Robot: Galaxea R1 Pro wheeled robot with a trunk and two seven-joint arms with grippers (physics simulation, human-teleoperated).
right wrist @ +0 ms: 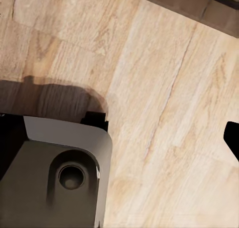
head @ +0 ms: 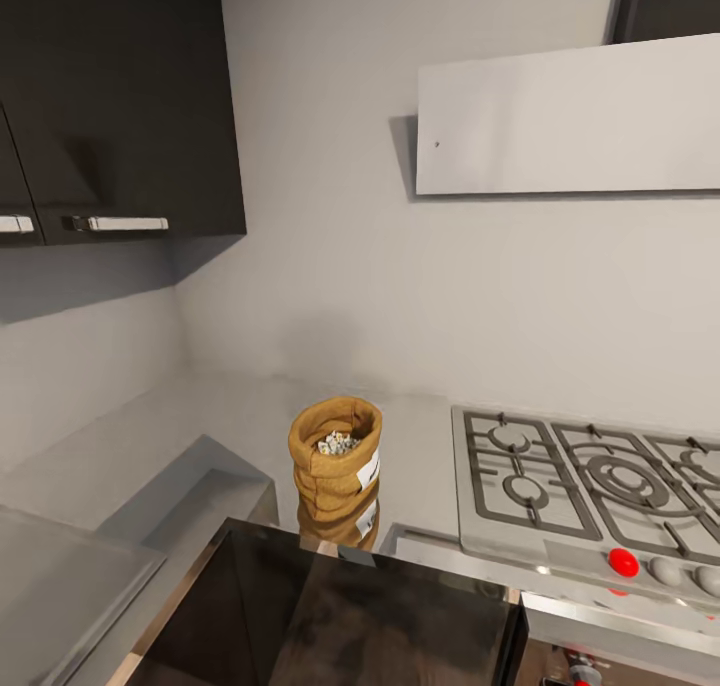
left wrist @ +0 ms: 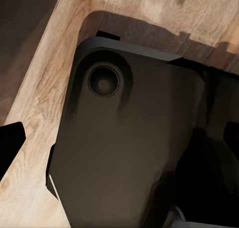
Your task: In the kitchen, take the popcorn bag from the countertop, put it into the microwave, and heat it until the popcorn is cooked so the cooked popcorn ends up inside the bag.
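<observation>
Popcorn bag (head: 337, 458) stands upright on the surface (head: 215, 416) just left of the stove (head: 590, 486) — mouth up, keeping kernels in — jaws' state: cannot tell.

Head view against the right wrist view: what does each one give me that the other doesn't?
Head view: the popcorn bag standing upright on the grey countertop, pale bits in its open mouth, the gas hob beside it and dark wall cabinets above. Right wrist view: wooden floor and a corner of the robot's dark base. Shared: no object I can match across both; neither settles how the grippers stand.
</observation>
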